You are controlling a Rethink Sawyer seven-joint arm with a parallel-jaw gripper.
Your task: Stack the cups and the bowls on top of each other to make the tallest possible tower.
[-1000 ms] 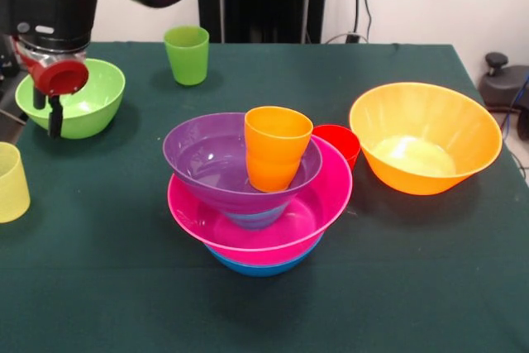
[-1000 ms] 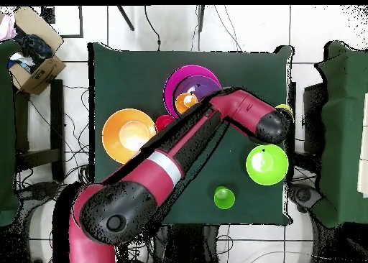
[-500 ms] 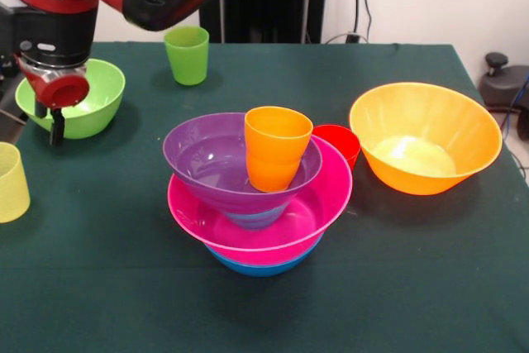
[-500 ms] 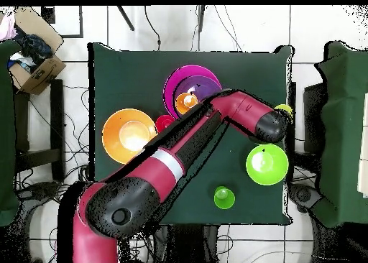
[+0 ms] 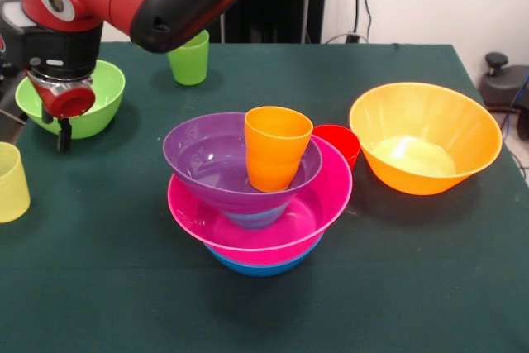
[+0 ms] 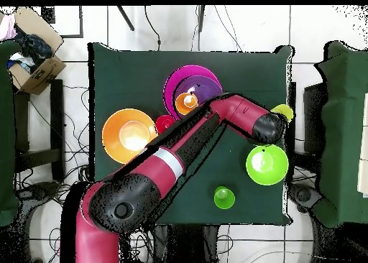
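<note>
The tower stands mid-table: a large blue bowl (image 5: 260,266) at the bottom, then the pink bowl (image 5: 326,192) and the purple bowl (image 5: 198,159), with the orange cup (image 5: 275,150) upright inside the purple one. A red cup (image 5: 340,142) sits just behind the pink bowl. To the right, the orange bowl (image 5: 426,138) stands alone. My gripper (image 5: 60,131) hangs at the left, just in front of the lime green bowl (image 5: 99,101) and above and behind the pale yellow cup (image 5: 10,181). The arm partly covers the green cup (image 5: 192,59).
In the overhead view the arm crosses the table diagonally, its wrist (image 6: 267,127) between the yellow cup (image 6: 284,111) and the lime bowl (image 6: 267,165). The green cup (image 6: 224,197) is near the table edge. A cardboard box (image 6: 36,66) lies on the floor.
The gripper has come down a little, still near the lime green bowl's rim. The arm's elbow has swung further over the green cup. Nothing else has moved.
</note>
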